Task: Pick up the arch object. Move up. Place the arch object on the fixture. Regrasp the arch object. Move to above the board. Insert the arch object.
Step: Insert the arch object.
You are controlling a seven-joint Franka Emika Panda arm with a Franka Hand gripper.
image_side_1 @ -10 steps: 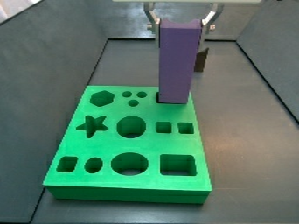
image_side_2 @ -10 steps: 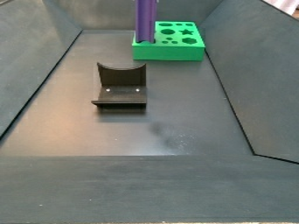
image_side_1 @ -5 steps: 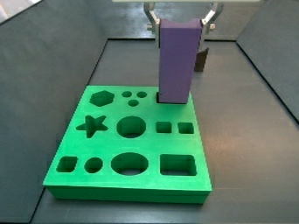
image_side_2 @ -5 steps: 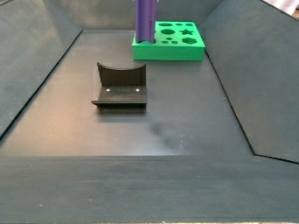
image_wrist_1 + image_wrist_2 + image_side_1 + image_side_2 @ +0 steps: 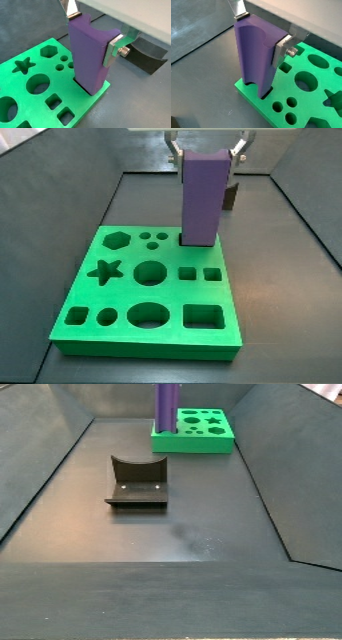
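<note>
Item: arch object (image 5: pixel 202 198). Purple grooved block, standing upright over the far edge of the board (image 5: pixel 147 293), its lower end sitting at or in a cut-out there; in both wrist views the foot is meeting the green surface at the edge slot, though how deep it is seated cannot be told.

Item: gripper (image 5: pixel 93 31). Holding the arch object near its upper end, silver fingers (image 5: pixel 114 48) pressing on opposite faces, jaws set narrow to the block's width.

Item: board. Bright green slab lying flat on the dark worktop (image 5: pixel 187 534); star, hexagon, circle and square cut-outs are showing empty.

Item: fixture (image 5: pixel 138 484). Dark bracket standing well apart from the board, carrying nothing.

Status, as judged: pick-up, placing on the fixture, regrasp and the move above the board are appearing done, since the block is being held upright at the board and the fixture is bare. Insertion is appearing under way. Remaining: pressing the block fully home, then letting go and lifting clear.
</note>
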